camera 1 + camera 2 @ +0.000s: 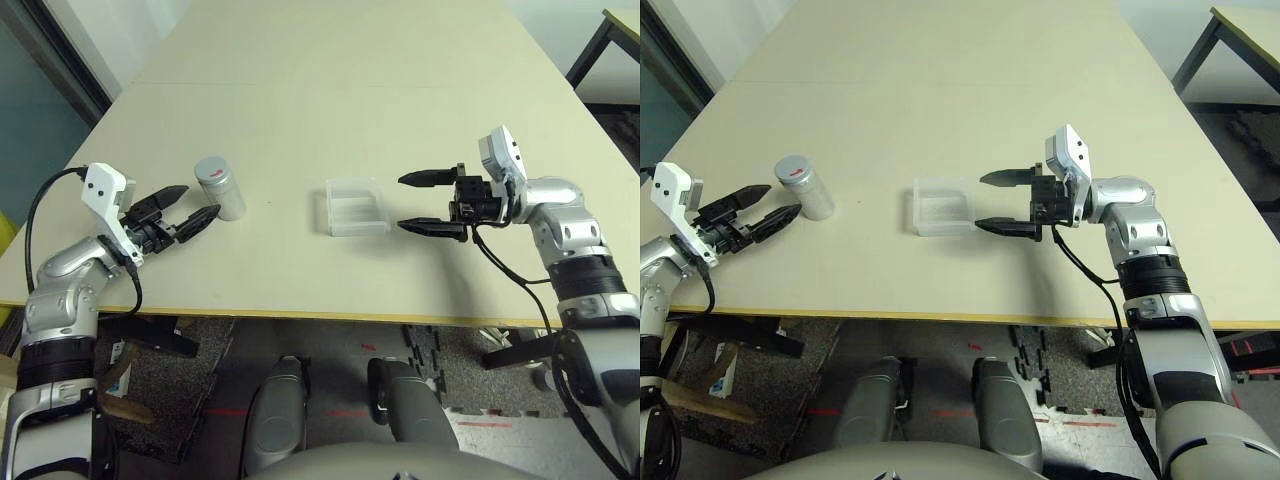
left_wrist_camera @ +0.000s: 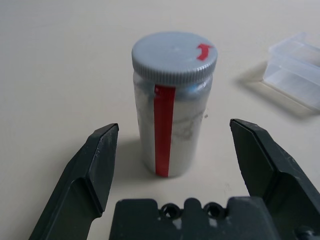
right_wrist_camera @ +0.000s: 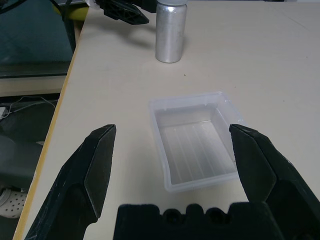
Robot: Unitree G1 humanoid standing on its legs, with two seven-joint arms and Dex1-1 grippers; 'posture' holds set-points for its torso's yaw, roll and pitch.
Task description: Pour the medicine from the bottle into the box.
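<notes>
Standing capped on the table [image 1: 300, 110], the bottle [image 1: 220, 187] faces the left gripper [image 1: 184, 207], fingers spread; right gripper [image 1: 428, 203] fingers spread beside the box [image 1: 355, 206].

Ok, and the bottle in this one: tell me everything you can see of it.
The bottle is a small silvery metal cylinder with a ribbed grey screw cap bearing a red mark, and a red strip running down its side. It stands upright and capped on the table, towards the robot's left, apart from the clear box. The open left gripper sits just short of it, not touching. Its contents cannot be made out.
</notes>
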